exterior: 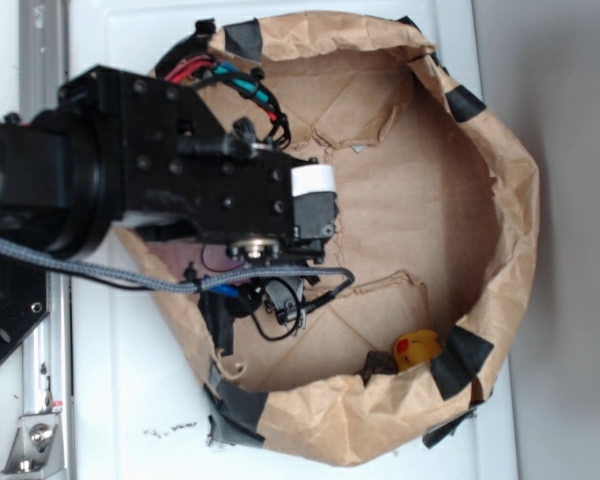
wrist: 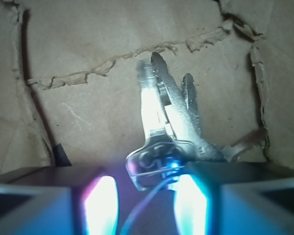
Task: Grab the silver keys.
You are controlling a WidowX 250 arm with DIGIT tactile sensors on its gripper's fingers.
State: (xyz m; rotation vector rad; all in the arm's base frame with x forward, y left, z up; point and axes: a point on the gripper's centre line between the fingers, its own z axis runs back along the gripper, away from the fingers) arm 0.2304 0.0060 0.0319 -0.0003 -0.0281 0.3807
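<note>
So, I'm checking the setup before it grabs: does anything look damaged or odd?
The brown paper lining is torn, with ragged cracks running just beyond the silver keys. In the exterior view its rim is crumpled and patched with black tape.

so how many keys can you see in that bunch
3 clear key blades in the silver keys, wrist view: a bright one on the left, a longer one in the middle, a shorter one on the right. More may be stacked beneath. The gripper sits at their heads.
</note>
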